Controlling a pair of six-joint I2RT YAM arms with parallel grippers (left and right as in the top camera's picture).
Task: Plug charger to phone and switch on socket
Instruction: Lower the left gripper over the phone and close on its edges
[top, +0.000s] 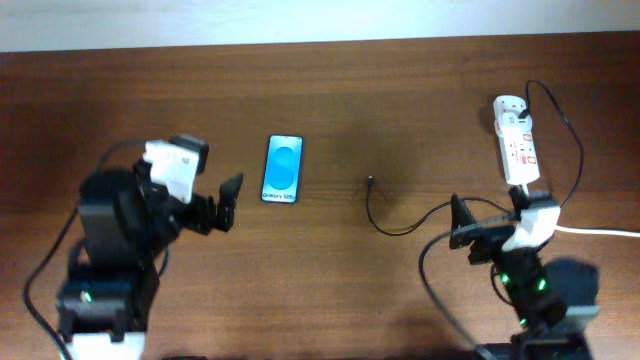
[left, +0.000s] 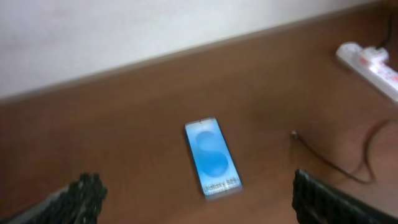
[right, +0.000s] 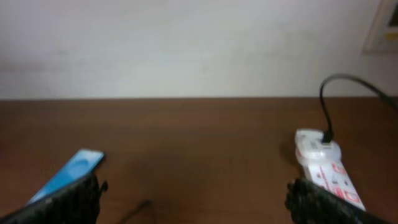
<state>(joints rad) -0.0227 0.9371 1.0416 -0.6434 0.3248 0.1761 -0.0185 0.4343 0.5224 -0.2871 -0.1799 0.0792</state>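
Observation:
The phone (top: 283, 169) lies flat on the brown table with its blue screen up; it also shows in the left wrist view (left: 211, 157) and the right wrist view (right: 67, 175). The charger's thin black cable (top: 392, 226) curls to the right of it, its tip (top: 371, 182) lying loose; the tip shows in the left wrist view (left: 294, 133). The white socket strip (top: 517, 141) lies at the far right, with a white plug in its far end (right: 325, 137). My left gripper (top: 222, 205) is open and empty, left of the phone. My right gripper (top: 478, 227) is open and empty, just below the strip.
The strip's thick white cord (top: 600, 231) runs off the right edge. A black wire (top: 575, 150) loops from the strip's far end down past my right arm. A pale wall (right: 186, 43) stands behind the table's far edge.

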